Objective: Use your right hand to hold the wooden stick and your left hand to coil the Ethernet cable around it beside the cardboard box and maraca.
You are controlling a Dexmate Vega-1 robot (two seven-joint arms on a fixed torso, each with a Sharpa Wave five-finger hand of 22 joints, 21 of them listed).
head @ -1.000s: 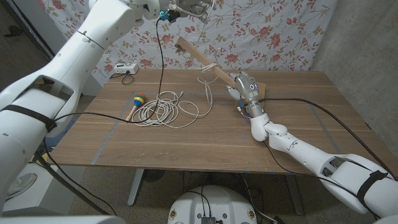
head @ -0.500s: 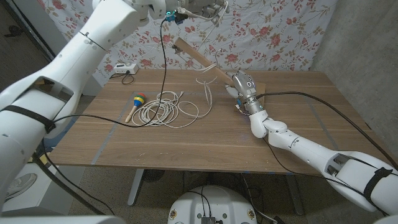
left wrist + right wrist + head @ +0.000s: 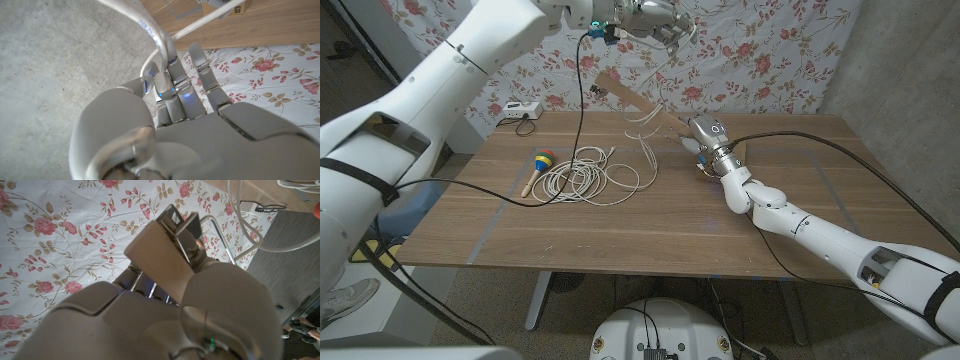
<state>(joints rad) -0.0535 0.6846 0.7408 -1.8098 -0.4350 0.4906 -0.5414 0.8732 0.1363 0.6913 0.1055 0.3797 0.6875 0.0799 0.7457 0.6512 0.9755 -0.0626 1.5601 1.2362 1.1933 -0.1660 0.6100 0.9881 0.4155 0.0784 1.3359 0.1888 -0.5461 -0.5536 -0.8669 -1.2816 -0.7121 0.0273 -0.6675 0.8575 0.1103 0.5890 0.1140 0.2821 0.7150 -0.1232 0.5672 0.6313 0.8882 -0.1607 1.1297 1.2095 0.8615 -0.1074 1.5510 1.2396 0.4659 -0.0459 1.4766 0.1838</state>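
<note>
**Cable lifted high over the stick**

The right hand (image 3: pixel 705 140) grips the wooden stick (image 3: pixel 635 98), which slants up and away above the table (image 3: pixel 620 225). The left hand (image 3: pixel 655 18), raised in front of the floral backdrop, holds the white Ethernet cable (image 3: pixel 585 180); its remaining coils lie on the wood beside the maraca (image 3: pixel 537 167).

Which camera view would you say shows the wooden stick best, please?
The head view: the stick shows along its length, tilted, gripped by the right hand, with cable looped on it. The right wrist view shows only its end past the fingers. The left wrist view shows cable, no clear stick.
</note>
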